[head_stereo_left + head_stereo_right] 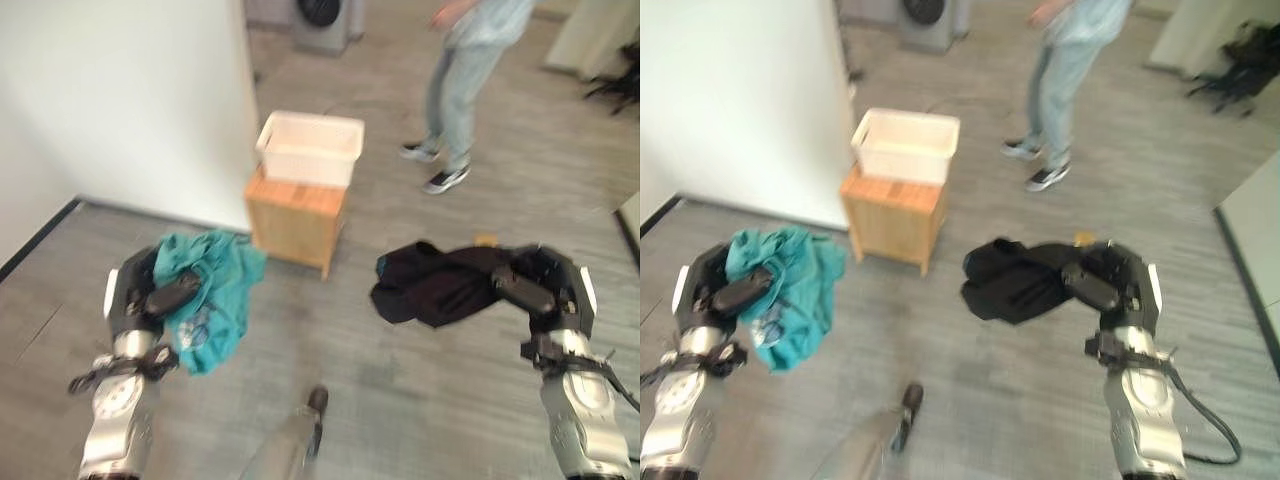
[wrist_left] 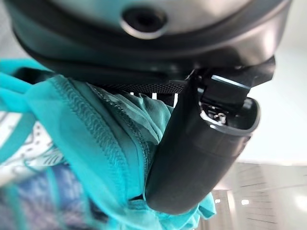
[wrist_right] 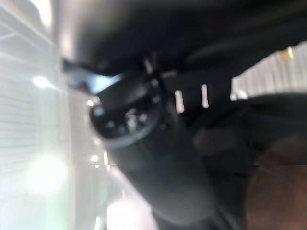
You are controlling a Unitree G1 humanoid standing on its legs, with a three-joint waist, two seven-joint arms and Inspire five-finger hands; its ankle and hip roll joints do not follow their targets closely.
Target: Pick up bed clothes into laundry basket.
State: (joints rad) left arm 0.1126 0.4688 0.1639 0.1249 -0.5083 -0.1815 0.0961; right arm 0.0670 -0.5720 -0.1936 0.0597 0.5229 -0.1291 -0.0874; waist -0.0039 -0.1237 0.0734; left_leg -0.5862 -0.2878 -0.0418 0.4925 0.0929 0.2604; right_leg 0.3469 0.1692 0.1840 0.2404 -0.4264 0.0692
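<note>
The left hand (image 1: 150, 295) is closed on a teal garment (image 1: 215, 295): in the left wrist view its thumb (image 2: 196, 158) presses the bunched teal cloth (image 2: 96, 143) against the palm, and the stitched hem runs right under the thumb tip. Most of the garment hangs below and beside the hand, clear of the floor (image 1: 400, 380).

The right hand (image 1: 540, 285) is clenched round a black garment (image 1: 440, 285). From the head views the fingers curl over one end of the dark bundle, and the rest of the cloth juts out toward the robot's left, held off the floor. In the right wrist view the thumb (image 3: 144, 139) lies against dark fabric, though the picture there is too blurred to tell how tightly the fingers close.

The white laundry basket (image 1: 310, 148) stands on top of a small wooden cabinet (image 1: 297, 220), which sits against the corner of a white wall (image 1: 130, 100). Both garments are held nearer the robot than the cabinet: the teal one to the cabinet's left and close to its front corner, the black one to its right and a little farther off. Neither touches the basket.

Beyond the cabinet, to its right, a person (image 1: 460, 80) in light trousers and sneakers stands on the floor.
</note>
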